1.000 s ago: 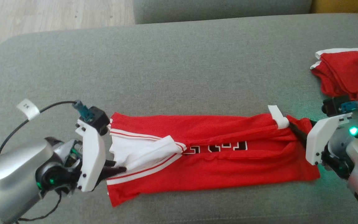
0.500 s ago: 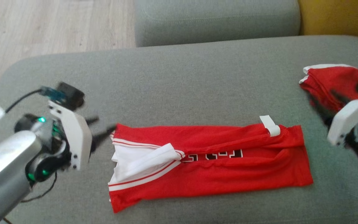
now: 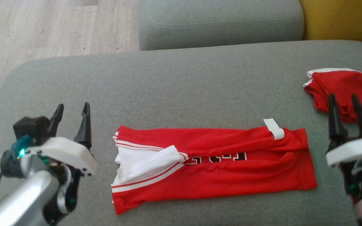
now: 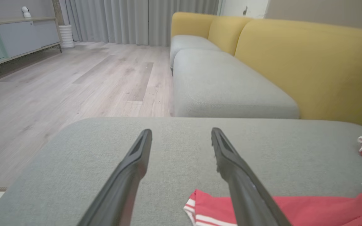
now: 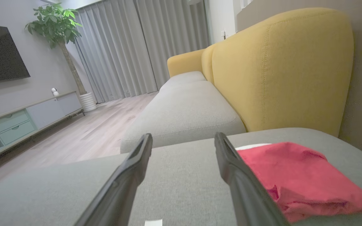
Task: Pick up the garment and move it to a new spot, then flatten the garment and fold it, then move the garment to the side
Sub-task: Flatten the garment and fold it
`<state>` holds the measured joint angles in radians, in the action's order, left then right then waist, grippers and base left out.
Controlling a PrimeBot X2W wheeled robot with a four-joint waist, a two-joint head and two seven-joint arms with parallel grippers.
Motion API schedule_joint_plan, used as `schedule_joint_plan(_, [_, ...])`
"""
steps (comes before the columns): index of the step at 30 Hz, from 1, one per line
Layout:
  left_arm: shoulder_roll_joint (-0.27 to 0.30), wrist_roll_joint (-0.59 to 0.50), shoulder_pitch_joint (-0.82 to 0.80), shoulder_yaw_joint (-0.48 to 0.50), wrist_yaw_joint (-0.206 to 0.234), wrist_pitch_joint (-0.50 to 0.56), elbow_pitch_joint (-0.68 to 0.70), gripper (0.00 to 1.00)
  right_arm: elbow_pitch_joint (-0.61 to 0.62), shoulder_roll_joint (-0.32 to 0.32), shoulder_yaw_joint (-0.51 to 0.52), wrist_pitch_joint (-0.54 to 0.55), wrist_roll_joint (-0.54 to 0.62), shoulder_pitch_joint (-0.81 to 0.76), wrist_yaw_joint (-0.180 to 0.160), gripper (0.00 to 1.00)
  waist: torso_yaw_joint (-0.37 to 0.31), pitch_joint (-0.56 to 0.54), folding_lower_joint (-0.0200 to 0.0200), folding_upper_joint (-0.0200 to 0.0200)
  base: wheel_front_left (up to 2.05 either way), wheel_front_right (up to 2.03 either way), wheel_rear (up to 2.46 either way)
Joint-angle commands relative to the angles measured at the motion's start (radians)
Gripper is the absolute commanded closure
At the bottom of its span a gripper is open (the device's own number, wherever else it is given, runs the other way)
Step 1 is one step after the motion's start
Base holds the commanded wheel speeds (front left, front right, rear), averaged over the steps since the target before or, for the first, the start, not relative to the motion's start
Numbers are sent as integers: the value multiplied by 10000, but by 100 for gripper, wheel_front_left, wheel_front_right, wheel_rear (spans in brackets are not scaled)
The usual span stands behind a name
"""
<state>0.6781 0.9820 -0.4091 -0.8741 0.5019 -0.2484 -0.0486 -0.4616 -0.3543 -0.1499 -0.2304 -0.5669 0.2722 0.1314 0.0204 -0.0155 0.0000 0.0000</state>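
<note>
The garment (image 3: 231, 163) lay in a long fold on the grey cushion (image 3: 181, 88) between the left gripper (image 3: 73, 106) and the right gripper (image 3: 342, 96), both spread wide and empty, and a pinch catching only its top layer could have pulled the fold apart.

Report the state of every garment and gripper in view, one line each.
Red garment: folded into a long strip, flat on the grey cushion, not held.
Second red garment: folded into a compact stack near the cushion's right edge.
Left gripper: open, empty, clear of the strip's left end.
Right gripper: open, empty, off the strip's right end.
</note>
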Motion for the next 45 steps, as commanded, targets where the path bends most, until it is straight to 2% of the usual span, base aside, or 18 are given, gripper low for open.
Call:
schedule_joint_plan(1, [75, -435, -237, 1039, 201, -124, 484, 0, 490, 15, 15, -136, 231, -88, -7, 0, 35, 27, 0, 0, 0, 0, 0])
schedule_joint_plan(3, [-361, -1201, 579, 1700, 399, -128, 792, 0, 833, 273, 245, -174, 564, -617, -7, 0, 72, 61, 0, 0, 0, 0, 0])
schedule_joint_plan(6, [-1084, -2033, 1673, 2449, 384, -130, 998, 0, 1134, 637, 558, -170, 779, -1317, -7, 0, 105, 102, 0, 0, 0, 0, 0])
schedule_joint_plan(9, [-1782, -2542, 2426, 3151, 35, -131, 1096, 0, 1335, 855, 735, -35, 1056, -1721, -7, 0, 122, 180, 0, 0, 0, 0, 0])
schedule_joint_plan(12, [-2172, -2949, 2720, 3567, -471, -132, 1031, 0, 1521, 958, 818, 252, 1242, -1822, -7, 0, 144, 256, 0, 0, 0, 0, 0])
schedule_joint_plan(18, [-2598, -3521, 2770, 3930, -1209, -132, 618, 0, 1112, 1005, 963, 1393, 1428, -1254, -7, 0, 108, 373, 0, 0, 0, 0, 0])
schedule_joint_plan(27, [-3194, -3927, 2547, 4102, -1833, -133, -119, 0, -1285, 1122, 1496, 5237, 1566, 155, -7, 0, 398, 660, 0, 0, 0, 0, 0])
schedule_joint_plan(35, [-3378, -4000, 2522, 4301, -2050, -133, -383, 0, -2207, 1292, 1696, 6479, 1132, 307, -7, 0, 671, 800, 0, 0, 0, 0, 0])
schedule_joint_plan(39, [-3475, -4033, 2539, 4352, -2170, -133, -531, 0, -2387, 1459, 1480, 6985, 675, 308, -7, 0, 762, 825, 0, 0, 0, 0, 0])
schedule_joint_plan(40, [-3506, -4041, 2542, 4360, -2193, -133, -572, 0, -2370, 1491, 1366, 7070, 530, 304, -7, 5, 779, 810, 0, 0, 0, 0, 0])
schedule_joint_plan(41, [-3530, -4046, 2551, 4371, -2210, -133, -614, 0, -2316, 1516, 1282, 7094, 379, 304, -7, 39, 787, 787, 0, 0, 0, 0, 0])
schedule_joint_plan(42, [-3550, -4050, 2564, 4389, -2223, -133, -652, 0, -2238, 1506, 1205, 7045, 282, 314, -7, 78, 783, 755, 0, 0, 0, 0, 0])
schedule_joint_plan(43, [-3567, -4053, 2582, 4409, -2235, -133, -684, 0, -2168, 1473, 1151, 6953, 222, 338, -7, 100, 777, 724, 0, 0, 0, 0, 0])
schedule_joint_plan(45, [-3598, -4059, 2620, 4448, -2257, -133, -736, 0, -2023, 1378, 1150, 6644, 143, 421, -7, 100, 759, 657, 0, 0, 0, 0, 0])
